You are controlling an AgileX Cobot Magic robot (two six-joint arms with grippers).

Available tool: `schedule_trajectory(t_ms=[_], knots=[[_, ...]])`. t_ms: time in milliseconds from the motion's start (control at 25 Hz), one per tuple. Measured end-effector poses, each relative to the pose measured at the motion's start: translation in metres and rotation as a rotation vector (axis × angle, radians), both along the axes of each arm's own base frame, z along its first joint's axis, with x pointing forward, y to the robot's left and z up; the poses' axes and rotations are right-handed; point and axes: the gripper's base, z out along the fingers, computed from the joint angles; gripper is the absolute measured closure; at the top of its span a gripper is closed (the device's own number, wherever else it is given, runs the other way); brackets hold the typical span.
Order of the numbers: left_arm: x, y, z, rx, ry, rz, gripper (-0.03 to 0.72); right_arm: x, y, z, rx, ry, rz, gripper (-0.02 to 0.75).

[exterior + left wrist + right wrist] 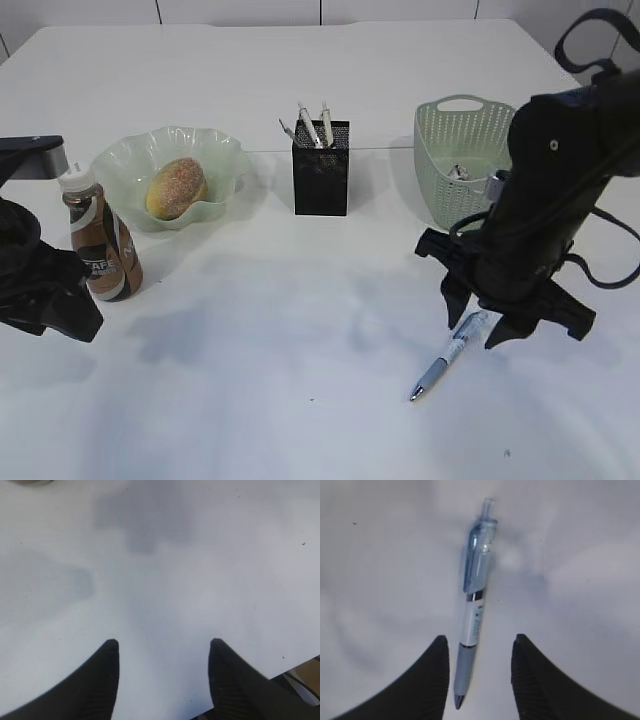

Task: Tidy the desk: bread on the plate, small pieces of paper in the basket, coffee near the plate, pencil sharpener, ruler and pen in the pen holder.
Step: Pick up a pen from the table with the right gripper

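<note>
A blue and white pen (445, 358) lies on the white table at the front right. My right gripper (478, 325) hangs over its upper end, open. In the right wrist view the pen (474, 611) lies between the open fingers (479, 642), nearer the left finger, untouched. The bread (176, 187) sits on the pale green wavy plate (120, 165). The coffee bottle (100, 240) stands just in front of the plate. The black mesh pen holder (321, 170) holds several white items. My left gripper (164, 642) is open and empty over bare table.
A pale green basket (448, 150) with small pieces of paper (458, 172) inside stands behind my right arm. My left arm (35, 280) sits at the table's left edge beside the coffee bottle.
</note>
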Motion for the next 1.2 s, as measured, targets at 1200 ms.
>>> schedule_trajectory(t_ms=[1200], knots=[[0.000, 0.000, 0.000, -0.001, -0.004, 0.001, 0.288, 0.009, -0.008, -0.035, 0.063, -0.016, -0.081, 0.403]])
